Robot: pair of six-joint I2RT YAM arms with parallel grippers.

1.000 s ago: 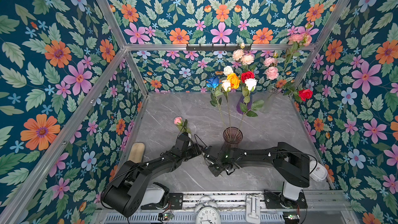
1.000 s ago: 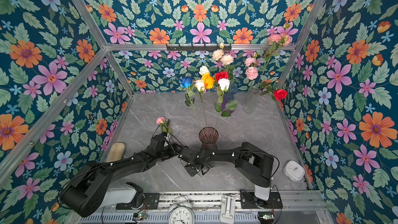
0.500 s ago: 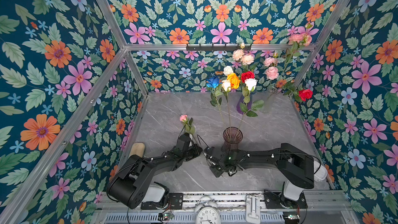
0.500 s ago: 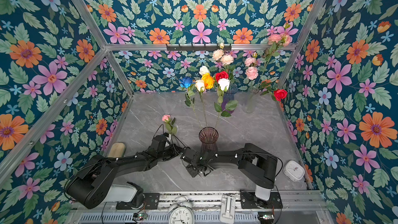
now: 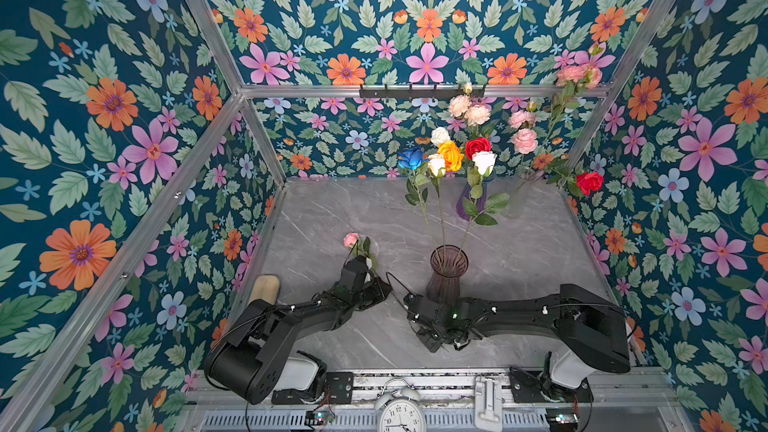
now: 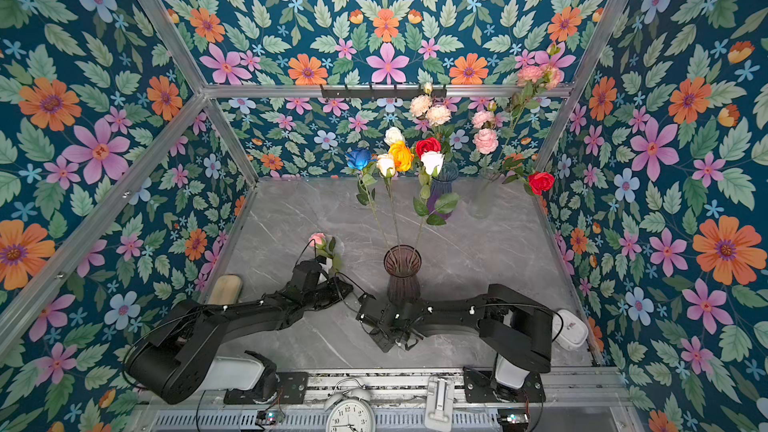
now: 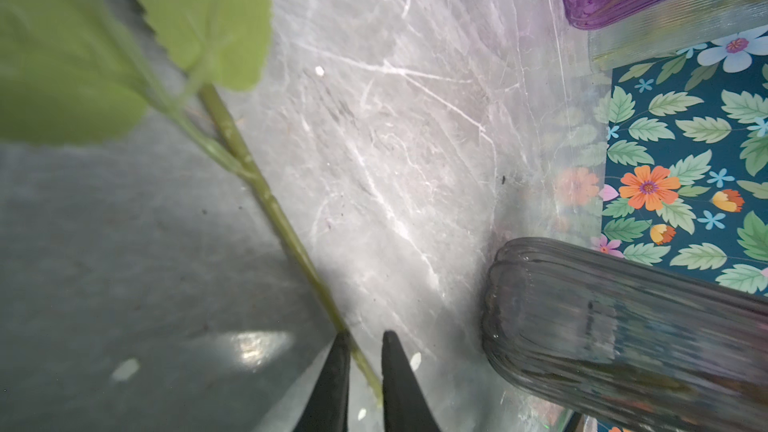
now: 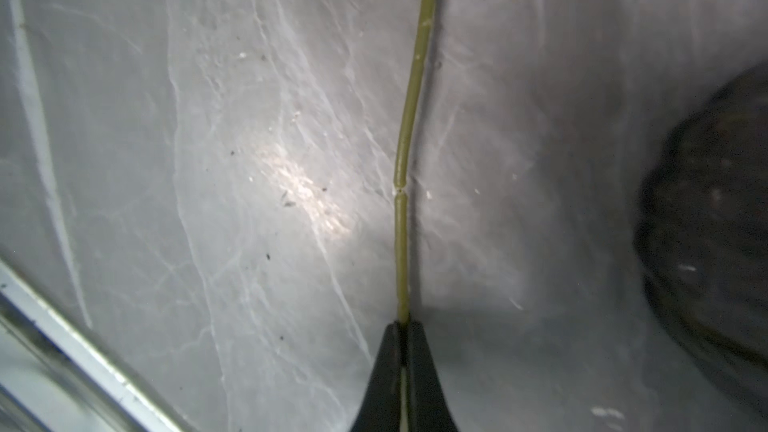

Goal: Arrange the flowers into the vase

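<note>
Rose (image 5: pixel 351 239): your pink bloom, green leafy stem.
Left claw (image 7: pixel 365 371): loosely around its stem.
Right claw (image 8: pixel 402 363): pinching the stem's end.

Small pale pink rose on a leafy green stem (image 5: pixel 351 239) barely moved. Black left gripper (image 7: pixel 365 371) stayed nearly still, jaws narrowed around stem. Black right gripper (image 8: pixel 402 338) edged slightly right toward smoky ribbed glass vase (image 5: pixel 448 272).
</note>
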